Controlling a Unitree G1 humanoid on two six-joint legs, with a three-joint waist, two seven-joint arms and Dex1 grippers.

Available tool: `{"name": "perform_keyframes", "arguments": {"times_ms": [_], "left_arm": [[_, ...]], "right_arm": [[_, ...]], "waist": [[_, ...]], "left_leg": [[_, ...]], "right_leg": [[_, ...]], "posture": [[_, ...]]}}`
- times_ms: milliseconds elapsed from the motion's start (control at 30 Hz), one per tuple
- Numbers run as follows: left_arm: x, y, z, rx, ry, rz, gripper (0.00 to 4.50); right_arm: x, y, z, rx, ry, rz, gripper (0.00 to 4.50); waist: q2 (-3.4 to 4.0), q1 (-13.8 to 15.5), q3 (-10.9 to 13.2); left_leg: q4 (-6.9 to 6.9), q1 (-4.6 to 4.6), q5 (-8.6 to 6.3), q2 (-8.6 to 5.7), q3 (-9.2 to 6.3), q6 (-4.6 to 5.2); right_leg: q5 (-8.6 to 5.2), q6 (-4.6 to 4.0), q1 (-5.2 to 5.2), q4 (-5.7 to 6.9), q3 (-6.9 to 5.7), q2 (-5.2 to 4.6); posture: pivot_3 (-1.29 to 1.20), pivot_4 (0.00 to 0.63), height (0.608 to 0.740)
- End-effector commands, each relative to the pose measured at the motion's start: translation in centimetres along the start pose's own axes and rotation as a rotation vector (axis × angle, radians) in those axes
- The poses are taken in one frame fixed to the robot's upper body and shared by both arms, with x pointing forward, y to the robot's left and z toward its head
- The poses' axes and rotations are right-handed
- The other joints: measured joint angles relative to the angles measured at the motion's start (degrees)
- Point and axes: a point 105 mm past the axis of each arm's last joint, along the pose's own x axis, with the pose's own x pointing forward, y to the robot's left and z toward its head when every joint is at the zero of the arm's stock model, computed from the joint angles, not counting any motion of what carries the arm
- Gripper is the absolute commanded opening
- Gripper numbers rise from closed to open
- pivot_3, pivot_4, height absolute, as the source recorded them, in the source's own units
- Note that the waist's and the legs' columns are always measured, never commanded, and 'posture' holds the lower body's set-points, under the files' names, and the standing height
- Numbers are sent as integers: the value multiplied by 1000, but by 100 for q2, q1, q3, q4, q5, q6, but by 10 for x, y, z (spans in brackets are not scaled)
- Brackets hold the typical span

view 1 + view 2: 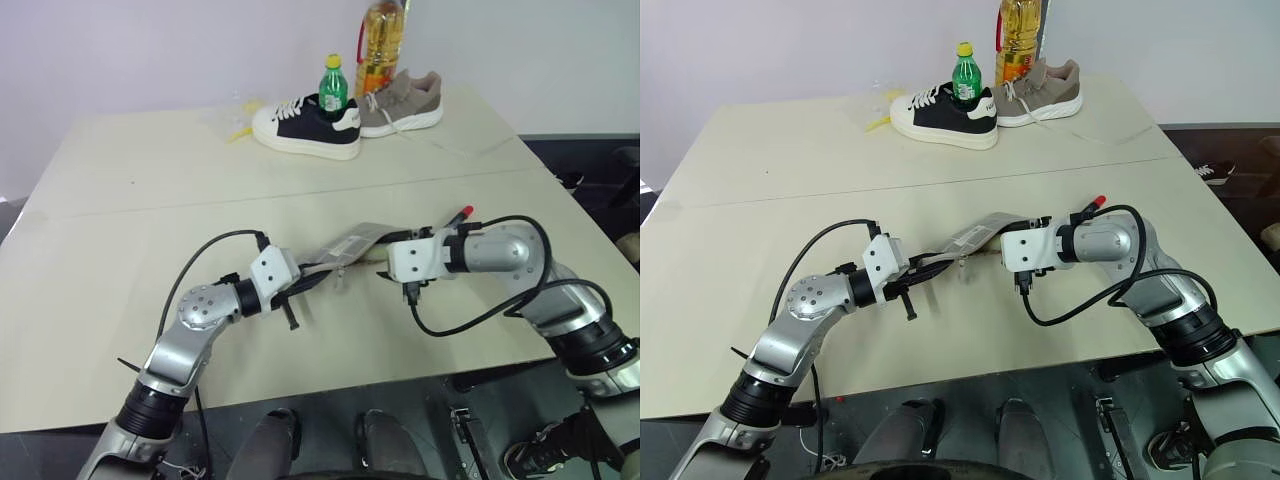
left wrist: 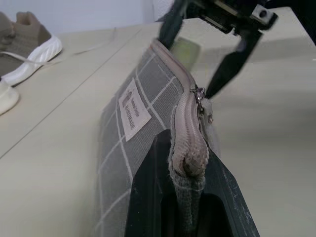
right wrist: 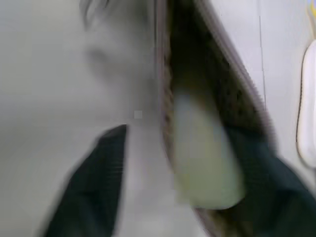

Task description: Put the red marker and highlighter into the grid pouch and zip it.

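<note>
The grid pouch (image 2: 126, 133), grey with white lines and a white label, is held on edge just above the table with its zipper (image 2: 190, 123) uppermost. My left gripper (image 2: 190, 197) is shut on the pouch's near end. My right gripper (image 2: 187, 69) is open at the far, unzipped end, one finger on each side of the mouth. The pale-yellow highlighter (image 3: 202, 158) sits inside the pouch mouth, between the spread fingers (image 3: 94, 182). The red marker (image 1: 462, 213) lies on the table behind my right arm, mostly hidden.
At the far edge of the table (image 1: 150, 200) stand a black-and-white shoe (image 1: 305, 125), a grey shoe (image 1: 405, 105), a green bottle (image 1: 333, 88) and an oil bottle (image 1: 383, 45). A small yellow item (image 1: 240, 130) lies left of the shoes.
</note>
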Motion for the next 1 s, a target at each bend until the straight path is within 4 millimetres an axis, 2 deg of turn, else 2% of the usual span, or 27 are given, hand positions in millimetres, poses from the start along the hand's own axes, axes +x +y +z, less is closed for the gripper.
{"name": "perform_keyframes", "arguments": {"times_ms": [33,133,167,233,333,400,500,633,867,967,1000], "left_arm": [[-2,3,8,35,-34,31,0],[-2,8,2,31,-17,83,0],[-2,10,0,30,-17,104,0],[-1,16,-3,18,-17,156,0],[-1,23,-7,15,-10,220,0],[-1,28,-10,25,4,256,0],[0,32,-12,32,8,294,0],[-1,35,-12,42,8,327,0],[-1,34,-13,42,8,340,0],[-2,35,-13,41,8,346,0],[-2,35,-13,41,8,347,0]], "right_arm": [[-20,-20,12,79,-65,-86,4424],[-38,-33,13,280,-152,-141,4424],[-44,-41,5,367,-160,-189,4424],[-52,-55,-22,513,-123,-305,4424],[-55,-63,-68,704,6,-453,4424],[-55,-64,-96,887,72,-531,4424],[-50,-57,-119,1061,139,-601,4424],[-38,-44,-139,1171,262,-697,4424],[-20,-25,-153,1352,346,-746,4424],[-18,-22,-154,1384,346,-743,3638],[-17,-22,-153,1390,342,-742,3233]], "waist": [[0,4,0],[0,6,0],[-1,8,-1],[-2,7,-1],[-2,5,-2],[-1,-3,-2],[1,-5,-2],[4,-22,-4],[5,0,-5],[5,-6,-6],[5,-7,-6]], "left_leg": [[0,0,0,0,0,0],[0,0,0,0,-1,0],[0,0,0,0,-1,0],[2,1,0,0,-2,1],[4,9,0,-1,1,1],[4,8,0,-1,1,0],[0,7,1,0,6,0],[-2,7,1,1,8,-1],[1,10,1,-2,9,0],[2,10,1,-5,6,0],[2,11,1,-6,8,1]], "right_leg": [[0,0,0,0,0,0],[0,0,0,0,0,-1],[0,-1,1,0,0,-4],[0,-2,4,-1,0,-5],[0,-4,11,0,0,-4],[1,-5,10,0,0,-4],[2,-4,1,6,6,-2],[3,-3,-7,16,11,-2],[3,-2,-1,18,11,1],[4,-2,3,18,10,1],[4,-1,2,18,10,0]], "posture": [[0,150,740],[0,150,740],[0,150,740],[0,150,740],[0,150,740],[0,150,740],[0,150,740],[0,150,740],[0,150,740],[0,150,740],[0,150,740]]}}
